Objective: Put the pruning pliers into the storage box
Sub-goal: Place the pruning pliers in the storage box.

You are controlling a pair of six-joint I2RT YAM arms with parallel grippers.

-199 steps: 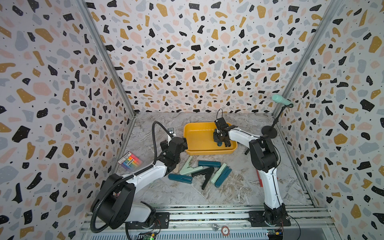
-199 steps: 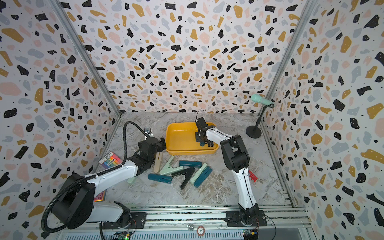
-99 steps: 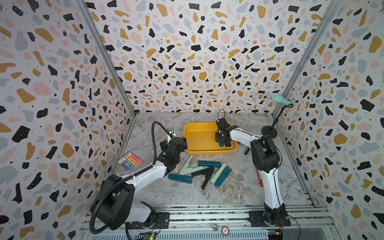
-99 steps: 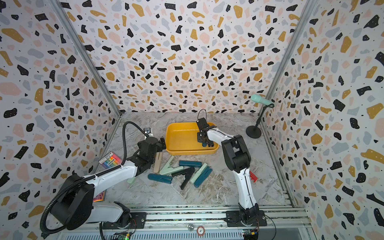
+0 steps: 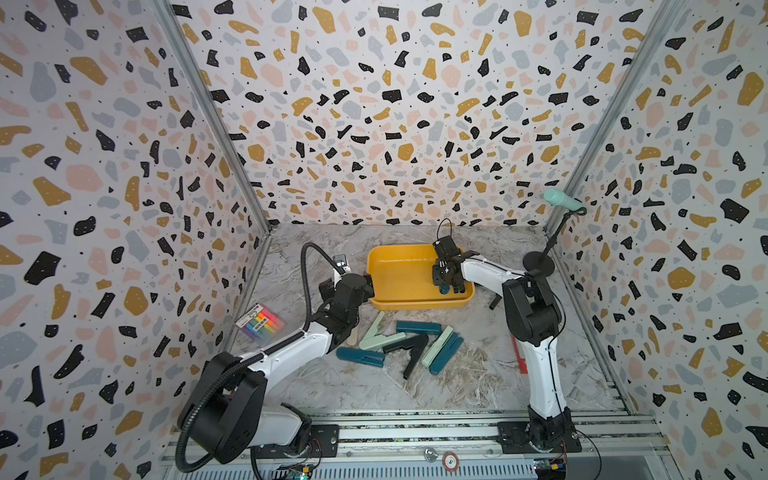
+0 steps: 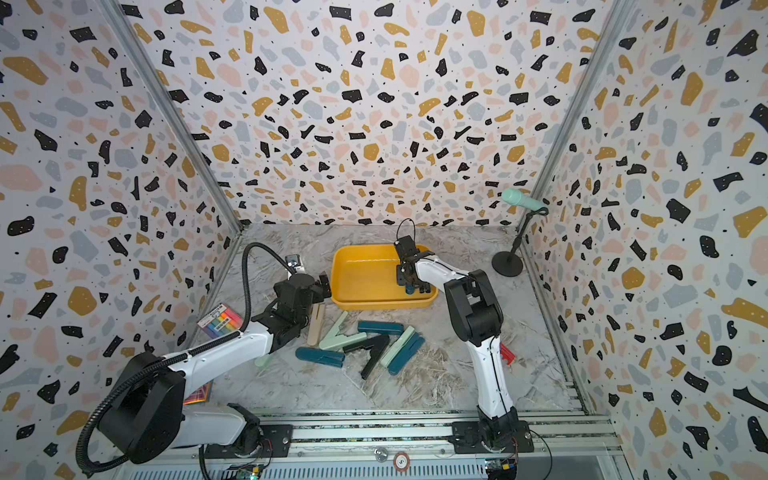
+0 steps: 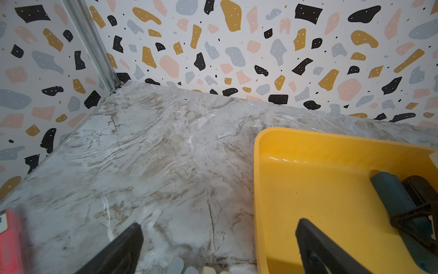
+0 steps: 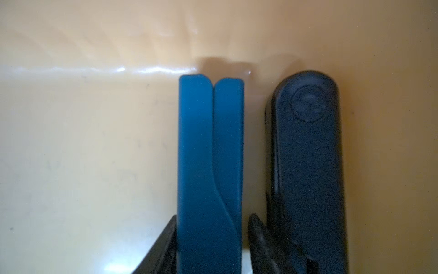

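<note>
The teal pruning pliers (image 8: pixel 211 166) lie closed on the floor of the yellow storage box (image 5: pixel 399 272), at the end nearer the right arm, tips close to the box wall. The black pruning pliers (image 8: pixel 308 166) lie just beside them, parallel, also in the box. The right end effector (image 8: pixel 213 215) straddles the teal pair and is partly open. One finger sits against the tool's side, and a thin bright gap shows between the other finger (image 8: pixel 259 242) and the tool (so nothing is clamped).

The left end effector (image 7: pixel 219 223) is spread wide and empty at the box's opposite end, one finger over the box floor and the other over the marbled tabletop (image 7: pixel 166 154).

In front of the box lie more tools:
- a mint V-shaped pair (image 5: pixel 380 336)
- a teal pair (image 5: pixel 359 357)
- a second teal pair (image 5: pixel 417 327)
- a black V-shaped pair (image 5: pixel 411 351)
- a mint-and-teal couple (image 5: pixel 442 351), side by side
- a beige pair (image 6: pixel 316 328), by the left arm
- a red pair (image 6: pixel 507 353), partly hidden behind the right arm

A rainbow-striped packet (image 5: pixel 261 326) lies near the left wall, and a mint microphone (image 5: pixel 563 201) stands in the far right corner.
</note>
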